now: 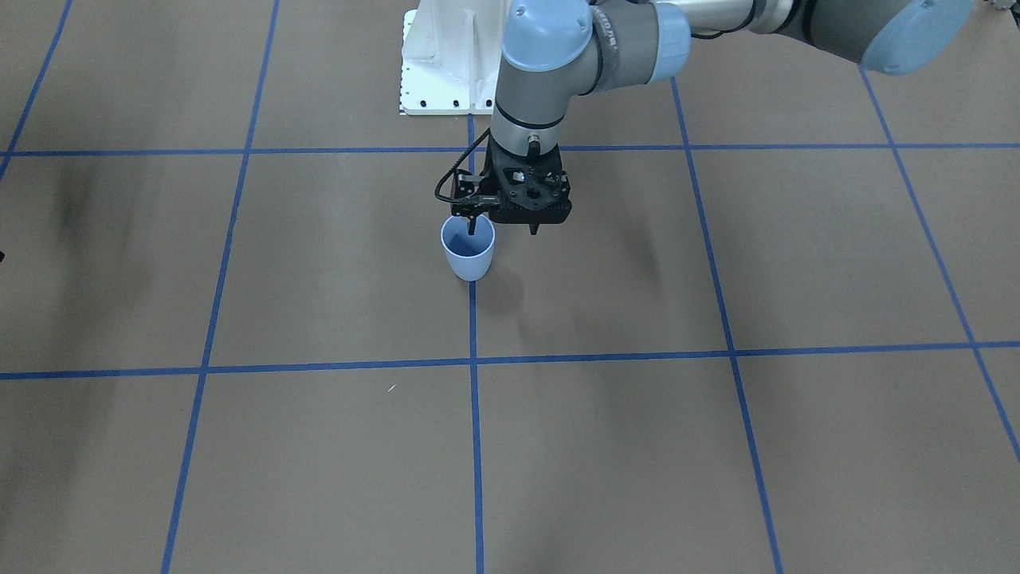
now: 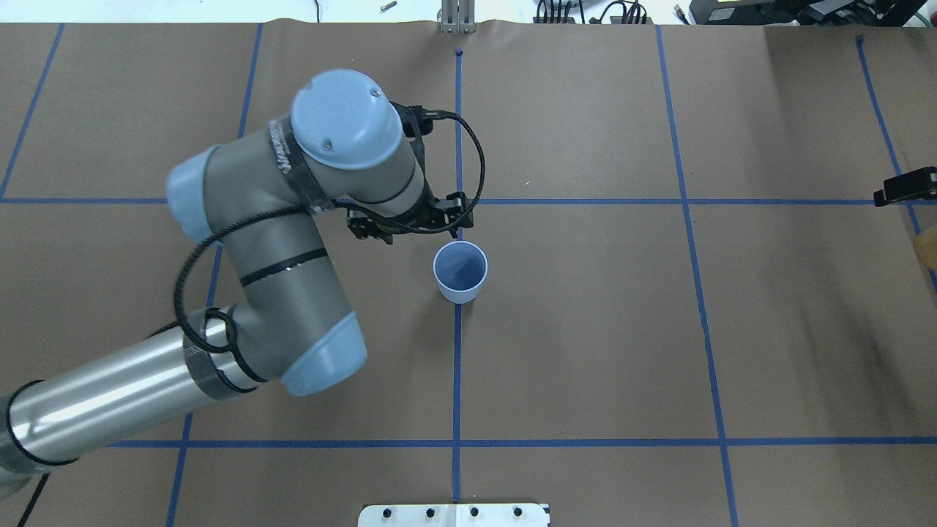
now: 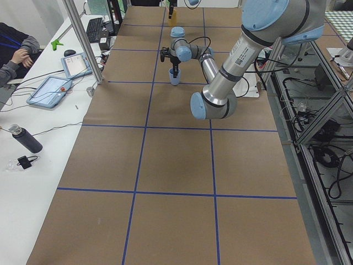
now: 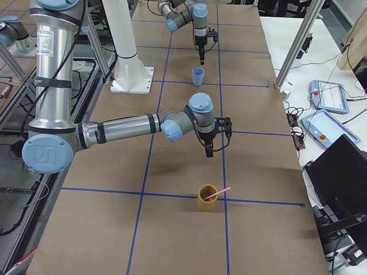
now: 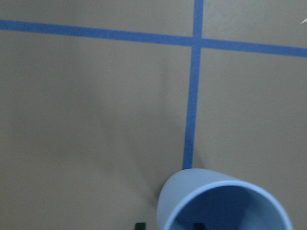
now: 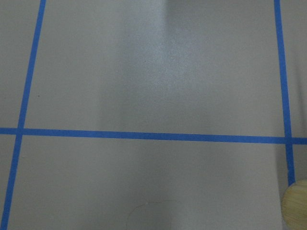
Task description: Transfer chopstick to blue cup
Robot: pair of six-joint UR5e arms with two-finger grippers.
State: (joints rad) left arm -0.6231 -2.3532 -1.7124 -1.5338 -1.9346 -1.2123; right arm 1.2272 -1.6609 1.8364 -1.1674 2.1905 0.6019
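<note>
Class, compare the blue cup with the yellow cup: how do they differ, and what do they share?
The blue cup is pale blue; the yellow cup is mustard yellow. The blue cup is empty; the yellow cup holds the chopstick, leaning out over its rim. Both stand upright on the table, without handles.

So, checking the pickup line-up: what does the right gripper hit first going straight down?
Likely bare table paper, not the chopstick; the yellow cup sits to one side of the right gripper.
</note>
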